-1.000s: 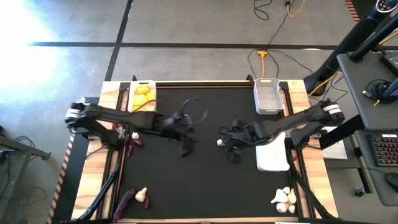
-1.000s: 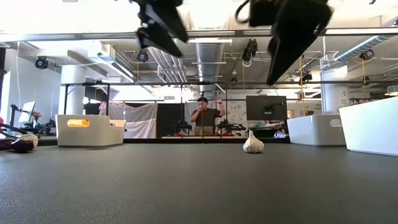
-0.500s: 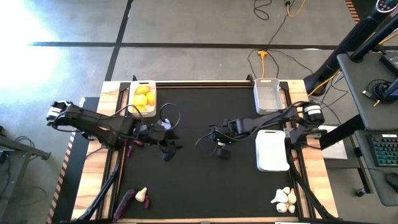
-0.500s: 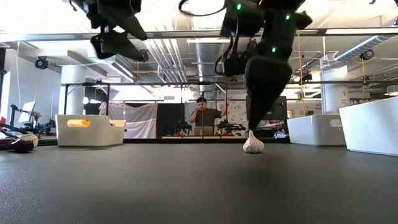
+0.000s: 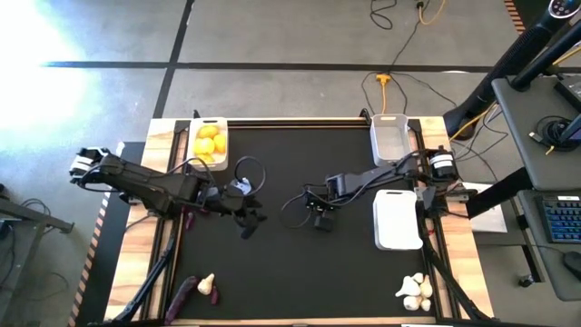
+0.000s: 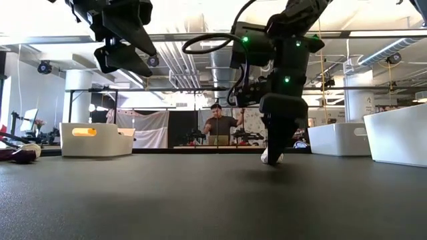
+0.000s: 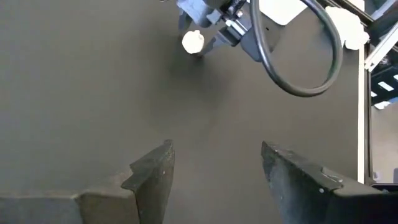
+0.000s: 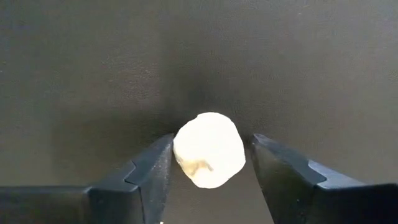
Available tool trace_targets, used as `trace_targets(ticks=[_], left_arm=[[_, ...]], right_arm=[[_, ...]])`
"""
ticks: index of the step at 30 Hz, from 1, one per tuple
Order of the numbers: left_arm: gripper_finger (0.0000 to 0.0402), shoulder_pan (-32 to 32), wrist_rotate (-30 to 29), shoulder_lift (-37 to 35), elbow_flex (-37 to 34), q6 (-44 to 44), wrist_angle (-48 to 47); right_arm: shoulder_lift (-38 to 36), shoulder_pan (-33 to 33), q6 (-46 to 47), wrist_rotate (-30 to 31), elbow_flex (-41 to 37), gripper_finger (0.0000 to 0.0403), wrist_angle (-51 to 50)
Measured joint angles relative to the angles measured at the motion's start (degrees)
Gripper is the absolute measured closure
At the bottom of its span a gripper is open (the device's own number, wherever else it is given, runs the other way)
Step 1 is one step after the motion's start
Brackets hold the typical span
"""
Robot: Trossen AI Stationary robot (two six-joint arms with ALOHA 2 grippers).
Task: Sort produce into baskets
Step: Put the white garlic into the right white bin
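A garlic bulb (image 8: 209, 157) sits on the black mat (image 5: 290, 263) near the middle of the table, and that's my target. My right gripper (image 8: 209, 163) is down around it, one finger (image 8: 149, 171) on each side, the left-hand one touching or nearly so, a sliver of gap at the other. Not a firm pinch yet, I'd say; the bulb looks to be resting on the mat.

How far along? The lemons (image 5: 208, 142) are already in the far-left basket (image 5: 192, 138). The far-right basket (image 5: 392, 156) looks empty, and I can't see anything in the white basket (image 5: 398, 236) beside my right arm. Plenty left: a cluster of garlic (image 5: 413, 289) at the near-right corner, another bulb with eggplants (image 5: 194, 289) near-left, and more purple under my left arm.

My left gripper (image 7: 214, 171) hangs above the mat left of centre, fingers spread, holding nothing.
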Motion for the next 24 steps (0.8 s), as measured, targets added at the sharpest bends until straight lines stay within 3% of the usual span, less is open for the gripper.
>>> trace_targets(ticks=[16, 24], left_arm=[[0.0178, -1.1, -3.9, 0.1, 0.0, -0.2, 0.0], [0.0178, -1.1, -4.3, -0.4, 0.1, 0.1, 0.0]], right_arm=[[0.0, -1.6, 0.5, -0.2, 0.2, 0.0274, -0.4], [-6.8, -0.4, 3.4, -2.8, 5.0, 0.0277, -19.2]])
